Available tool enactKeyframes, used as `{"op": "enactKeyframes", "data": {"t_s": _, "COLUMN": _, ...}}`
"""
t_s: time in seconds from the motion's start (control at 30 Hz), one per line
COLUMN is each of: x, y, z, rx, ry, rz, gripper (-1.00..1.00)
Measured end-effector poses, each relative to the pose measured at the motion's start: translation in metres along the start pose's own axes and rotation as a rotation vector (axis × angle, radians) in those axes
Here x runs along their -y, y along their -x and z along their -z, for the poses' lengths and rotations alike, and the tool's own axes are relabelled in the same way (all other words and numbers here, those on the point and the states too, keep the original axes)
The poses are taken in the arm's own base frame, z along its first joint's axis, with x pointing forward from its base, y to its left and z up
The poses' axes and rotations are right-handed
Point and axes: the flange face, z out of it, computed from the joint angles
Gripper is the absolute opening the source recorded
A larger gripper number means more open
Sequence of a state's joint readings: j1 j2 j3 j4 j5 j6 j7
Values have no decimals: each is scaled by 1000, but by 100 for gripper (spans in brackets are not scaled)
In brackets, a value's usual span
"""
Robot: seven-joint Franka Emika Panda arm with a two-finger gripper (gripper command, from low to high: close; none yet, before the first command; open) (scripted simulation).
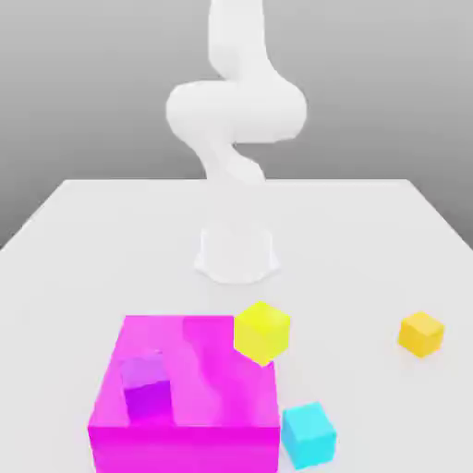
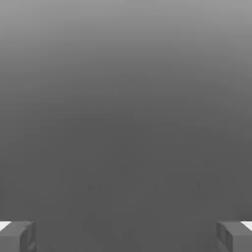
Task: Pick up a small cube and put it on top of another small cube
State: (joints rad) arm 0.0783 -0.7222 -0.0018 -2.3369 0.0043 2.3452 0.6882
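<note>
Our jaws stood wide apart and empty, while the orange-yellow cube sat on the tabletop, well apart from the magenta block.
In the exterior view, we had the magenta block as our landmark: the orange-yellow cube lay beyond it toward the exterior view's right, the cyan cube just beside its near corner on that same side, and the lemon-yellow cube overlapped its edge on that side, though we could not tell whether the two touched. A purple cube showed against the block's top, toward the exterior view's left, and the white arm rose from its base behind the block. In the hand view, we saw the jaws spread wide with only plain grey between them.
</note>
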Motion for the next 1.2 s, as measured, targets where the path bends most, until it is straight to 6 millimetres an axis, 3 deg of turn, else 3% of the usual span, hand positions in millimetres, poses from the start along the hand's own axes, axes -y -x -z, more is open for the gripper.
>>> {"op": "enactKeyframes", "data": {"t_s": 0.2, "x": 38, "y": 81, "z": -114, "rx": 210, "ry": -12, "rz": 414, "gripper": 0}}
{"op": "enactKeyframes", "data": {"t_s": 0.43, "x": 55, "y": 214, "z": -211, "rx": 432, "ry": -60, "rz": 902, "gripper": 0}}
{"op": "enactKeyframes", "data": {"t_s": 0.63, "x": 38, "y": 342, "z": -261, "rx": 610, "ry": -127, "rz": 1328, "gripper": 0}}
{"op": "enactKeyframes", "data": {"t_s": 0.8, "x": 1, "y": 456, "z": -276, "rx": 756, "ry": -214, "rz": 1718, "gripper": 0}}
{"op": "enactKeyframes", "data": {"t_s": 0.83, "x": -11, "y": 471, "z": -281, "rx": 784, "ry": -224, "rz": 1779, "gripper": 0}}
{"op": "enactKeyframes", "data": {"t_s": 1.07, "x": -52, "y": 516, "z": -330, "rx": 822, "ry": -237, "rz": 1853, "gripper": 0}}
{"op": "enactKeyframes", "data": {"t_s": 1.1, "x": -55, "y": 520, "z": -335, "rx": 822, "ry": -237, "rz": 1853, "gripper": -100}}
{"op": "enactKeyframes", "data": {"t_s": 1.2, "x": -55, "y": 520, "z": -335, "rx": 823, "ry": -236, "rz": 1854, "gripper": -100}}
